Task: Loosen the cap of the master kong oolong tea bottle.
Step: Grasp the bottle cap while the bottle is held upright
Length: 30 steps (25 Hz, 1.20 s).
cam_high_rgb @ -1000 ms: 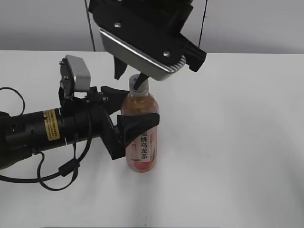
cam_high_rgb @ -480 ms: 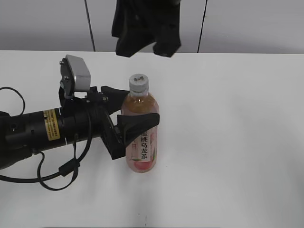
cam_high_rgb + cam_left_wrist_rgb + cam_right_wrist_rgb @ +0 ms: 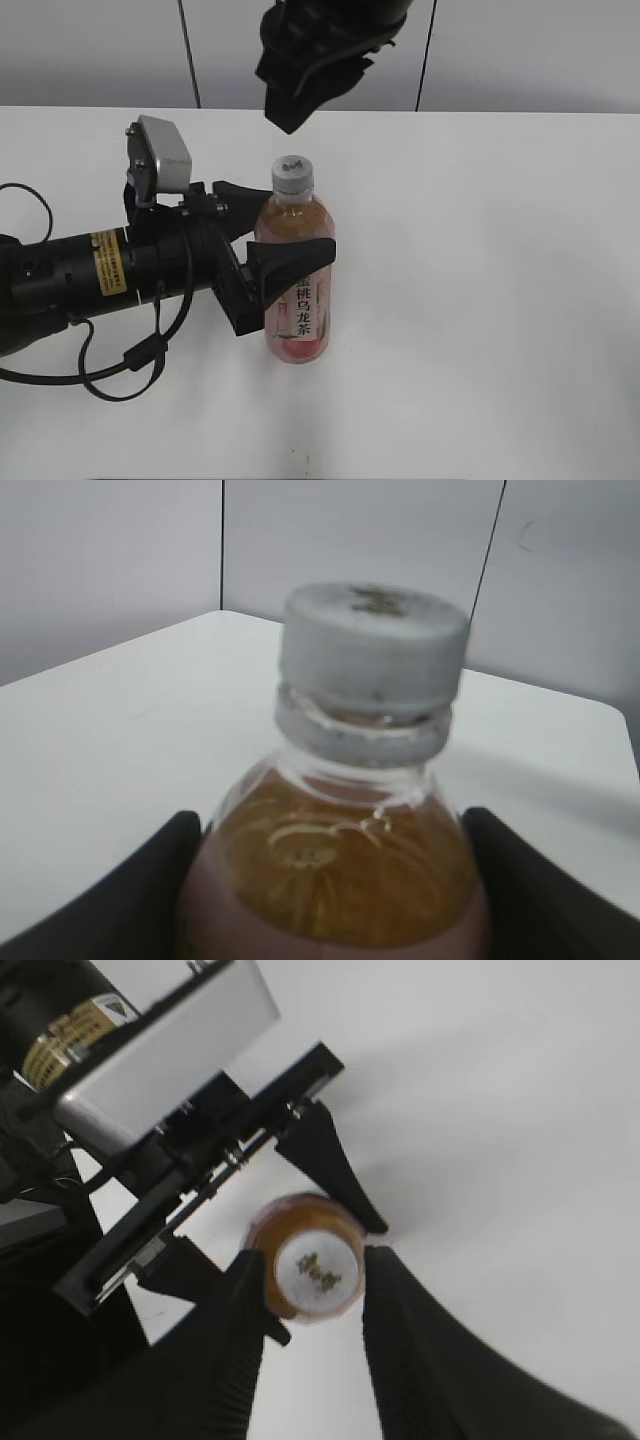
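The master kong oolong tea bottle (image 3: 297,300) stands upright on the white table, with amber tea and a pink-and-white label. Its white cap (image 3: 293,173) sits on the neck. My left gripper (image 3: 275,232) is shut on the bottle's body from the left, one black finger (image 3: 296,262) in front and one behind. The left wrist view shows the cap (image 3: 372,640) close up above the bottle (image 3: 335,870). My right gripper (image 3: 305,75) hangs open above the cap, clear of it. In the right wrist view the cap (image 3: 318,1272) lies below, between its spread fingers (image 3: 225,1350).
The left arm (image 3: 90,270) lies along the table on the left with a loose black cable (image 3: 130,365). A grey wall with dark seams stands behind the table (image 3: 500,250).
My right gripper has let go of the cap and risen well above the bottle, turning as it rose. The bottle and left gripper have not moved.
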Available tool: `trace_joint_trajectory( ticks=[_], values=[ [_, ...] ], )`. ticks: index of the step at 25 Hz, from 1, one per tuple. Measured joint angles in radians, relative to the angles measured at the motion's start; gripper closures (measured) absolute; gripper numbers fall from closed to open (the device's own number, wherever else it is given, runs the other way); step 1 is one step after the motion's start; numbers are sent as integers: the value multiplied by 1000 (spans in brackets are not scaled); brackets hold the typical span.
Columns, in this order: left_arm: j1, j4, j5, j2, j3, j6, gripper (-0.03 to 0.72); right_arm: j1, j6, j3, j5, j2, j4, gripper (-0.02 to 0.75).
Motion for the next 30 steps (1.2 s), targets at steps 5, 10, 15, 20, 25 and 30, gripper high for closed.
trace_joint_trajectory(
  ticks=[5,10,15,20,25,30],
  values=[
    [0,0,0,0,0,0,221,0,327,0,25,0,-101,241],
    [0,0,0,0,0,0,221,0,500,0,31,0,-76,108],
    [0,0,0,0,0,0,221,0,587,0,31,0,-9,131],
    [0,0,0,0,0,0,221,0,655,0,31,12,-6,164],
    [0,0,0,0,0,0,221,0,671,0,32,72,-3,164],
    [0,0,0,0,0,-1,221,0,673,0,33,106,-3,166]
  ],
)
